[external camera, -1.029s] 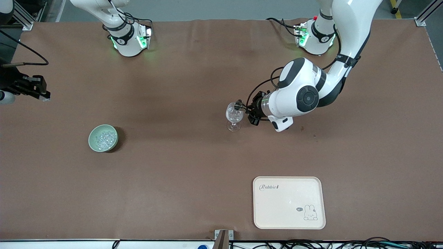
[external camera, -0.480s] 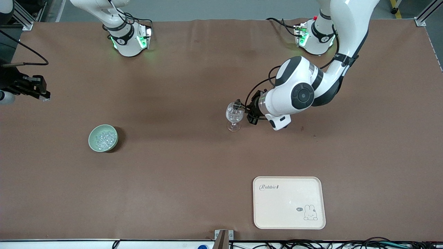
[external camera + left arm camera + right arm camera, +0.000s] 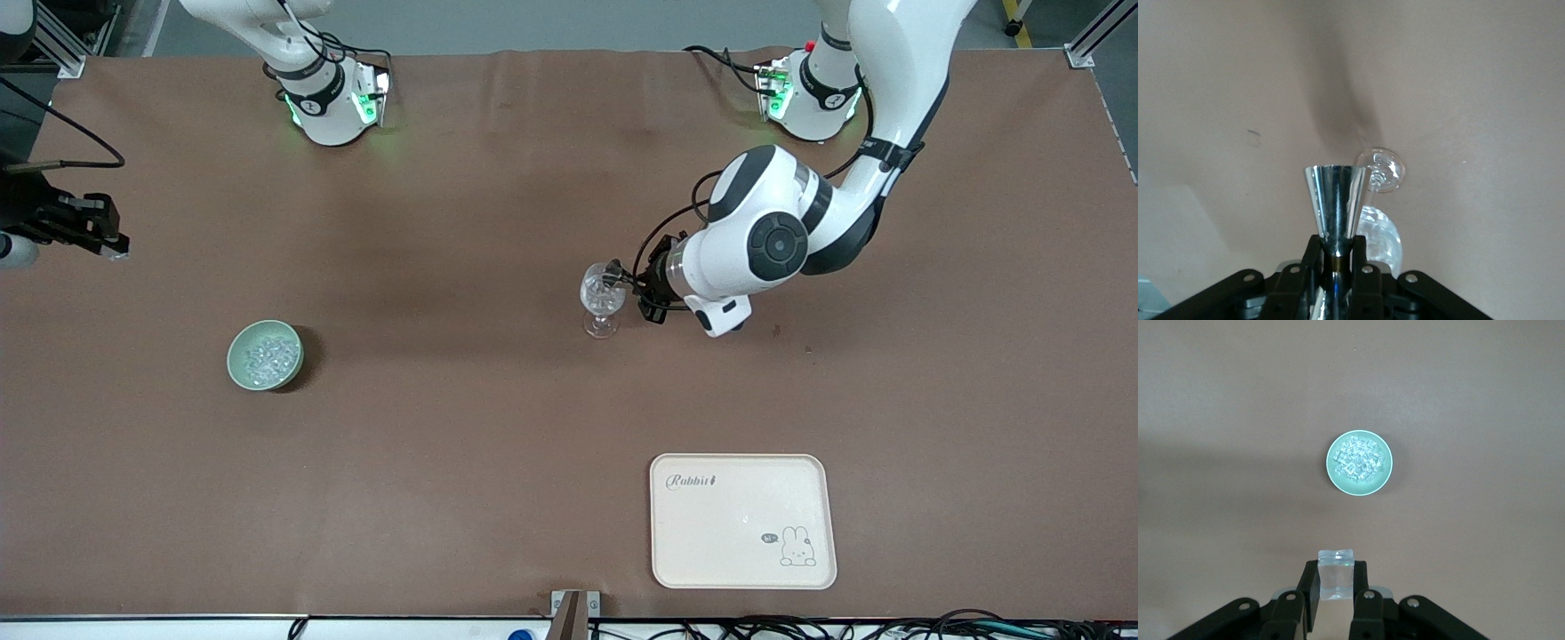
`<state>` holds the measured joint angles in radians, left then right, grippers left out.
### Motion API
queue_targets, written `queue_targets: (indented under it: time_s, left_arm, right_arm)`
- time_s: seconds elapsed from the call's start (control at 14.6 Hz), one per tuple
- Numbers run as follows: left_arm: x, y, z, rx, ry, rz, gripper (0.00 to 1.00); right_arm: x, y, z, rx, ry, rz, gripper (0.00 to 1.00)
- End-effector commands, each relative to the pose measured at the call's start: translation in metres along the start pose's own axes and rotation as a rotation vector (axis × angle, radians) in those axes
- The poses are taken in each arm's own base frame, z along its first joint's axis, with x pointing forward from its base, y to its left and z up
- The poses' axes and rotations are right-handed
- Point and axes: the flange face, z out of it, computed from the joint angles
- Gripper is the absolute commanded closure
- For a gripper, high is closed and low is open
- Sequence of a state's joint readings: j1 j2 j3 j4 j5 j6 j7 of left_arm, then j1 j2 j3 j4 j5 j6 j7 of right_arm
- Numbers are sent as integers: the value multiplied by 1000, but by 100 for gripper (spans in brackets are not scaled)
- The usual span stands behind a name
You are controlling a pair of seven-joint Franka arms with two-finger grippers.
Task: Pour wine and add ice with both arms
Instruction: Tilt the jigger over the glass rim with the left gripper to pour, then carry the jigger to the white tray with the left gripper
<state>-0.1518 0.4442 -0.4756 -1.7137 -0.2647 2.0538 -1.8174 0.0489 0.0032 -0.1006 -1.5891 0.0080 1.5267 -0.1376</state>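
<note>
A wine glass (image 3: 603, 298) stands mid-table, its bowl glinting with clear contents. My left gripper (image 3: 642, 286) is beside its rim, shut on the waist of a shiny metal jigger (image 3: 612, 269) that is tipped over the glass. The left wrist view shows the jigger (image 3: 1335, 197) between the gripper (image 3: 1338, 257) fingers, with the wine glass (image 3: 1381, 170) below it. Ice (image 3: 269, 356) fills a small green bowl (image 3: 236, 360) toward the right arm's end. My right gripper (image 3: 111, 249) hangs over the table's edge there, shut on a clear glassy block (image 3: 1336, 577). The bowl (image 3: 1331, 468) of ice (image 3: 1359, 460) lies below it.
A cream tray (image 3: 711, 533) with a rabbit drawing lies near the front edge, nearer the camera than the glass. The two arm bases stand along the top of the front view. Cables run along the front edge.
The left arm's elbow and wrist have shifted slightly toward its base while the jigger stays at the glass rim. The right arm has not moved.
</note>
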Motion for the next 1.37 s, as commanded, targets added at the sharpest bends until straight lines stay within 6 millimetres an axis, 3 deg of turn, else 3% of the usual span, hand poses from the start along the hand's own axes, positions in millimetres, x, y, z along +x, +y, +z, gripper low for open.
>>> queue_targets:
  time_s: [0.0,0.21,0.34,0.55,0.82,1.1,1.3]
  left_arm:
    - [-5,7,-13,3,-113,32,99]
    - [16,15,-29,-1,-247,59,99]
    - [41,24,-46,-27,-331,48,99]
    - [87,48,-77,-108,-507,16,99]
    - [146,88,-99,-204,-708,-58,99]
    - [209,118,-98,-286,-877,-127,99]
    - [259,136,-78,-357,-952,-143,99]
  right_arm:
    - [-2,-1,-2,12,3,13,92]
    - [-2,-1,-2,12,4,15,92]
    - [0,-1,-1,12,3,15,92]
    - [0,-2,-1,12,4,15,92]
    - [0,-2,-1,11,6,15,92]
    - [1,-4,0,11,6,12,92]
    - [5,-29,-2,7,21,35,92]
